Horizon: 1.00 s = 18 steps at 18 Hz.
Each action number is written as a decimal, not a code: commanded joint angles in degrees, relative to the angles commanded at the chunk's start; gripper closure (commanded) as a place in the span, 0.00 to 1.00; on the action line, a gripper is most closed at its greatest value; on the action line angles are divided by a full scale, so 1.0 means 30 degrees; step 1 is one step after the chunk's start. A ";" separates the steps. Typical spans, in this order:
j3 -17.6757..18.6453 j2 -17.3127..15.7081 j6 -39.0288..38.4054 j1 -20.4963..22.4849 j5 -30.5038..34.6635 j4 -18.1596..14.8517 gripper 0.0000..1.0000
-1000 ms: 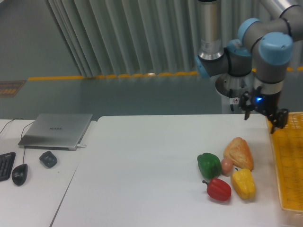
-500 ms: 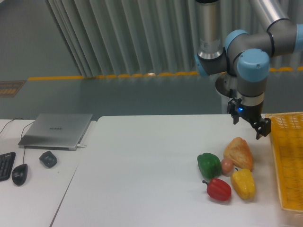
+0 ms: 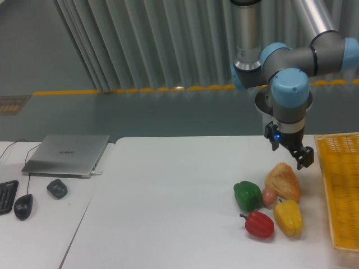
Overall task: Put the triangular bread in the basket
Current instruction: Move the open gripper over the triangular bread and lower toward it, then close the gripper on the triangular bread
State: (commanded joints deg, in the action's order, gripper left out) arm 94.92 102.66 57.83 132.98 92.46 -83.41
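Observation:
The triangular bread [image 3: 284, 181] is a golden-orange wedge lying on the white table right of centre, touching a small tan egg and a yellow pepper. The basket [image 3: 340, 188] is a bright yellow woven tray at the right edge of the table, cut off by the frame. My gripper [image 3: 289, 153] hangs high above and slightly behind the bread, fingers spread apart and holding nothing.
A green pepper [image 3: 247, 195], a red pepper [image 3: 259, 224], a yellow pepper [image 3: 288, 218] and a tan egg [image 3: 269, 196] crowd the bread's left and front. A laptop [image 3: 68, 154], a mouse [image 3: 23, 206] and a small dark object [image 3: 57, 188] lie on the left table.
My gripper has moved left, from by the basket's far left corner to high above and slightly behind the bread. The foods and the basket have not moved.

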 joint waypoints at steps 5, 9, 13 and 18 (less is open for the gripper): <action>0.0380 0.0497 0.0176 -0.0001 0.0438 0.0000 0.00; 0.0499 0.0937 0.0146 -0.0001 0.0762 0.0088 0.00; 0.0499 0.1171 0.0117 -0.0001 0.0704 0.0525 0.00; 0.0528 0.1669 0.0117 -0.0235 0.0762 0.1229 0.00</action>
State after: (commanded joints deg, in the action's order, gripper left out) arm 96.50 107.66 58.18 132.28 94.74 -79.72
